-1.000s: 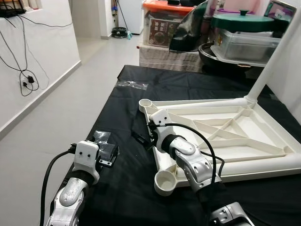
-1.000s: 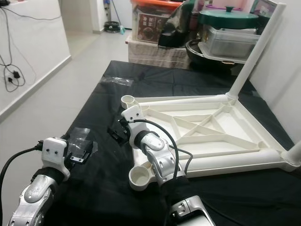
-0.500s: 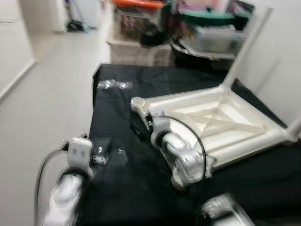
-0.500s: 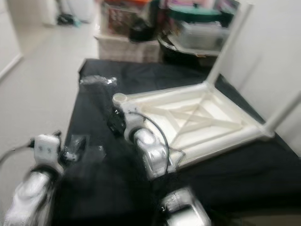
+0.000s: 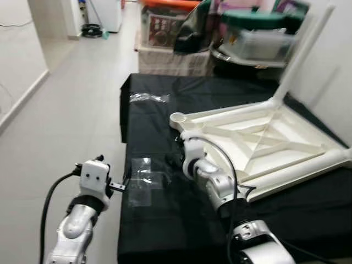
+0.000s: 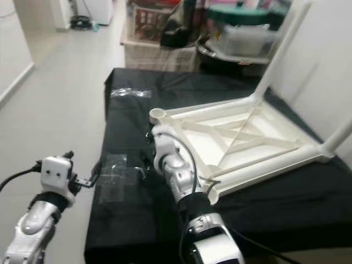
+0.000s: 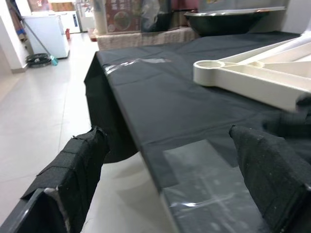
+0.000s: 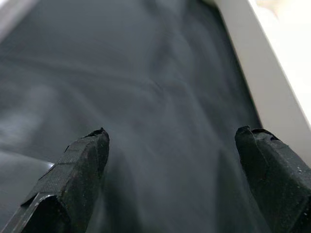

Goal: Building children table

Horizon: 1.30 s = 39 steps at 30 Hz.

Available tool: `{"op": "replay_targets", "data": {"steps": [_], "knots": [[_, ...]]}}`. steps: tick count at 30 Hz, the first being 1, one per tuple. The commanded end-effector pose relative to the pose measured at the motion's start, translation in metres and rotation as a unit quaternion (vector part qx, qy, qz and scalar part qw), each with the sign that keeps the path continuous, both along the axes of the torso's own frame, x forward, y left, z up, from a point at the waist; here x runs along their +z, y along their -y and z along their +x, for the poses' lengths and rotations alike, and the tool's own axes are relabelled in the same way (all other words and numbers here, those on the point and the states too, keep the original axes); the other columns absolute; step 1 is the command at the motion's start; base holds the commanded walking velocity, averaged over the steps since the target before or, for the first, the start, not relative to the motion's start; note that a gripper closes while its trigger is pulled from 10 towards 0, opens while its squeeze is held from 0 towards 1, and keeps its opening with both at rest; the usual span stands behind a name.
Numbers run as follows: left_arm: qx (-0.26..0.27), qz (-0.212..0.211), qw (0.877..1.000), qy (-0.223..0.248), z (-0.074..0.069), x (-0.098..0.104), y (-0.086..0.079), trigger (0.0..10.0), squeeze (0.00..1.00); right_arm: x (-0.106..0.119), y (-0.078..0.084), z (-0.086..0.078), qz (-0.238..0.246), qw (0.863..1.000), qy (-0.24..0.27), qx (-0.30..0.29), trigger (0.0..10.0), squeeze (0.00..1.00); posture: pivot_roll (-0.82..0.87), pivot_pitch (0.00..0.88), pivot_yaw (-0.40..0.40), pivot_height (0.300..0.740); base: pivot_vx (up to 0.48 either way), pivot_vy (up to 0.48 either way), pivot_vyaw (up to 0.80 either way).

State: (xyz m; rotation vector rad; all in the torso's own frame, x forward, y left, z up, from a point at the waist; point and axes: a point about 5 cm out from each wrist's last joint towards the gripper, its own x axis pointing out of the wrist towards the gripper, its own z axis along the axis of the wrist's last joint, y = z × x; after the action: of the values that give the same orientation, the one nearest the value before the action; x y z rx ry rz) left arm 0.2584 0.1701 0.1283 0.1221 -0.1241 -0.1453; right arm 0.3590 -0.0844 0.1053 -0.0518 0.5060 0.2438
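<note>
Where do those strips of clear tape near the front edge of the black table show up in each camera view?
Left eye view: strips of clear tape at lower left of centre, on the black cloth, between both arms.
Right eye view: lower left, by the cloth's left edge.
Left wrist view: low, between the left gripper's open fingers.
Right wrist view: I cannot make them out.
Shared landmark: the round corner socket of the white table frame, also and.

Left gripper (image 5: pixel 122 186) now off the black cloth's (image 5: pixel 181 220) edge, strips of clear tape uncovered beside it.
</note>
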Motion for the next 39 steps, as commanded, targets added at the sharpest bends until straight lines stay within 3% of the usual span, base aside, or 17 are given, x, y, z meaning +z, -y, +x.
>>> {"op": "replay_targets", "data": {"steps": [1, 7, 9, 10, 12, 17, 19, 21, 26, 30, 38, 39], "knots": [[0.002, 0.006, 1.000, -0.005, -0.001, -0.002, 0.000, 10.0, 0.00, 0.008, 0.015, 0.009, 0.005, 0.999, 0.016, -0.038, 10.0, 0.00, 0.08, 0.000, -0.106, 0.740, 0.000, 0.000, 0.00], [0.004, 0.006, 1.000, -0.006, -0.003, -0.004, 0.000, 10.0, 0.00, 0.014, 0.025, 0.015, -0.002, 0.998, 0.023, -0.059, 10.0, 0.00, 0.07, 0.000, -0.108, 0.740, 0.000, 0.000, 0.00], [0.003, 0.006, 1.000, -0.007, -0.003, -0.004, 0.001, 10.0, 0.00, 0.021, 0.029, 0.018, 0.000, 0.996, 0.047, -0.070, 10.0, 0.00, 0.07, 0.000, -0.109, 0.740, 0.000, 0.000, 0.00], [0.003, 0.005, 1.000, -0.007, -0.004, -0.004, 0.001, 10.0, 0.00, 0.030, 0.027, 0.021, 0.006, 0.996, 0.071, -0.059, 10.0, 0.00, 0.07, 0.000, -0.105, 0.740, 0.000, 0.000, 0.00], [0.001, 0.005, 1.000, -0.008, -0.004, -0.005, 0.002, 10.0, 0.00, 0.050, 0.003, 0.019, 0.053, 0.991, 0.113, 0.036, 10.0, 0.00, 0.07, 0.000, -0.101, 0.740, 0.000, 0.000, 0.00], [-0.002, 0.006, 1.000, -0.009, -0.003, -0.005, 0.002, 10.0, 0.00, 0.056, -0.004, 0.021, 0.043, 0.989, 0.131, 0.051, 10.0, 0.00, 0.07, 0.000, -0.102, 0.740, 0.000, 0.000, 0.00], [-0.002, 0.006, 1.000, -0.009, -0.002, -0.005, 0.003, 10.0, 0.00, 0.050, 0.002, 0.024, 0.019, 0.993, 0.118, 0.020, 10.0, 0.00, 0.07, 0.000, -0.104, 0.740, 0.000, 0.000, 0.00], [-0.001, 0.007, 1.000, -0.007, -0.003, -0.003, 0.001, 10.0, 0.00, 0.027, 0.024, 0.027, -0.014, 0.997, 0.056, -0.058, 10.0, 0.00, 0.08, 0.000, -0.106, 0.740, 0.000, 0.000, 0.00], [0.001, 0.009, 1.000, -0.008, -0.005, -0.004, -0.001, 10.0, 0.00, 0.022, 0.029, 0.027, -0.012, 0.996, 0.043, -0.075, 10.0, 0.00, 0.08, 0.000, -0.105, 0.740, 0.000, 0.000, 0.00], [-0.001, 0.010, 1.000, -0.009, -0.004, -0.004, 0.000, 10.0, 0.00, 0.015, 0.043, 0.025, -0.017, 0.994, 0.033, -0.104, 10.0, 0.00, 0.08, 0.000, -0.104, 0.740, 0.000, 0.000, 0.00], [-0.005, 0.010, 1.000, -0.007, -0.002, -0.004, 0.002, 10.0, 0.00, 0.006, 0.030, 0.020, 0.008, 0.999, 0.000, -0.037, 10.0, 0.00, 0.08, 0.000, -0.098, 0.740, 0.000, 0.000, 0.00], [-0.005, 0.010, 1.000, -0.007, -0.002, -0.004, 0.002, 10.0, 0.00, 0.002, 0.017, 0.016, 0.008, 1.000, -0.007, 0.017, 10.0, 0.00, 0.08, 0.000, -0.097, 0.740, 0.000, 0.000, 0.00]]}}
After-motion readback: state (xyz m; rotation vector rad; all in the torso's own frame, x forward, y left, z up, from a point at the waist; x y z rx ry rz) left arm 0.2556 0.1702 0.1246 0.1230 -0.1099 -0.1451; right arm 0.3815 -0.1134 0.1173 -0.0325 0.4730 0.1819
